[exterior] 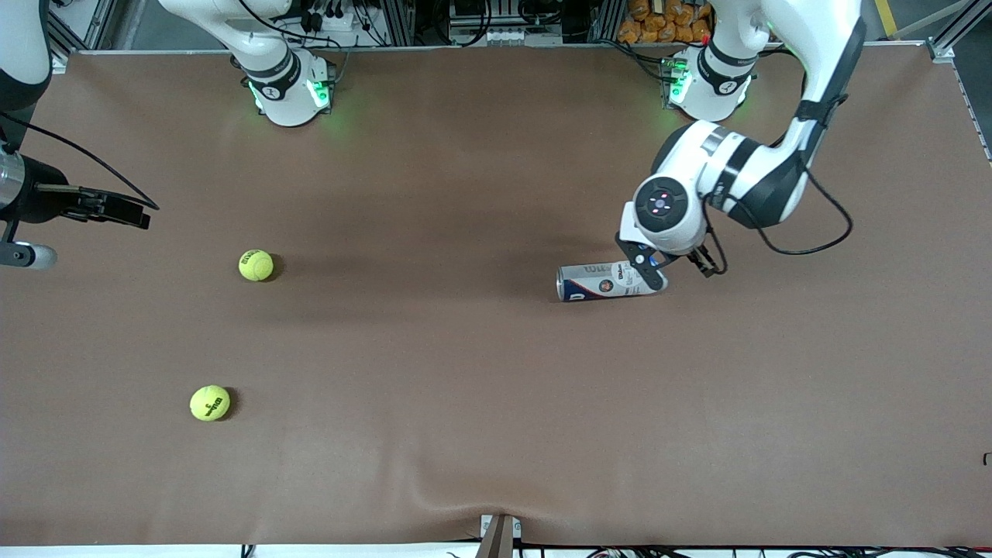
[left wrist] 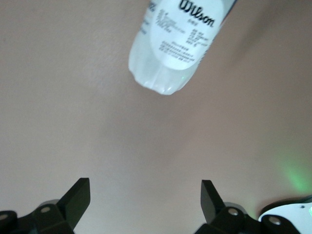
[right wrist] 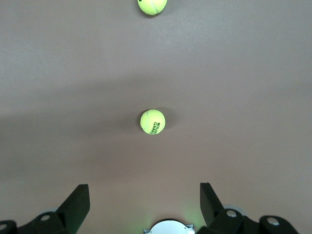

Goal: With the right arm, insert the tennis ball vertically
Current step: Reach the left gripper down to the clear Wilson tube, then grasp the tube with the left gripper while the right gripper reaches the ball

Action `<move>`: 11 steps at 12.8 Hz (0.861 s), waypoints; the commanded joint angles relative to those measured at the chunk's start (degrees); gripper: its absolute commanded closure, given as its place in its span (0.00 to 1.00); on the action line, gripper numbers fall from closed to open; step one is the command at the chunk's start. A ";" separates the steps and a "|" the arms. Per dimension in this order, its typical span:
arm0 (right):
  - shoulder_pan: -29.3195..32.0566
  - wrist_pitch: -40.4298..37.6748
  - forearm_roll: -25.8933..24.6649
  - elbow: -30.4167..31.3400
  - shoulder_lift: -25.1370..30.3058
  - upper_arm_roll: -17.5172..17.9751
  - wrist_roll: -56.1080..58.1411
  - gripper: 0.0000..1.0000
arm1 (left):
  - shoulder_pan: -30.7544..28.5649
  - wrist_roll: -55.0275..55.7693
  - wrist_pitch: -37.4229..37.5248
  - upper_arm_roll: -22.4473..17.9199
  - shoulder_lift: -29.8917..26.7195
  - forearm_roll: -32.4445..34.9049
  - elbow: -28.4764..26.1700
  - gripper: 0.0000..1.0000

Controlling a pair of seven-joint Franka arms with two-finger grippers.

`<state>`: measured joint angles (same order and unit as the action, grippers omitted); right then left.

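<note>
two fuzzy yellow tennis balls sit on the brown bench toward the right arm's end, one (exterior: 256,265) farther from the front camera, the other (exterior: 210,403) nearer, lots of bare matte surface around both. right gripper (right wrist: 144,204) hangs above that end's edge, jaws spread wide. the clear wilson can (exterior: 608,281) lies on its side mid-bench, left gripper (left wrist: 146,202) over its end, jaws open too.
</note>
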<state>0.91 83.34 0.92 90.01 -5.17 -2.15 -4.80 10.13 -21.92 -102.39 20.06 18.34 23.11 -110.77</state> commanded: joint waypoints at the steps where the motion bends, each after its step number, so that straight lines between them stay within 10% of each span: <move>1: 0.50 0.16 0.49 1.57 0.86 0.31 0.14 0.00 | -0.38 -4.61 -2.55 0.07 1.61 2.11 -0.14 0.00; 11: 0.50 7.54 0.49 12.73 4.20 0.31 0.14 0.00 | 4.45 -6.29 -2.99 0.16 8.02 7.11 2.49 0.00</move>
<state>0.91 88.99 0.92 98.63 -3.50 -2.14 -4.80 13.55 -27.59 -105.51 20.13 23.98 27.52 -110.45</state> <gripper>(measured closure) 0.000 0.000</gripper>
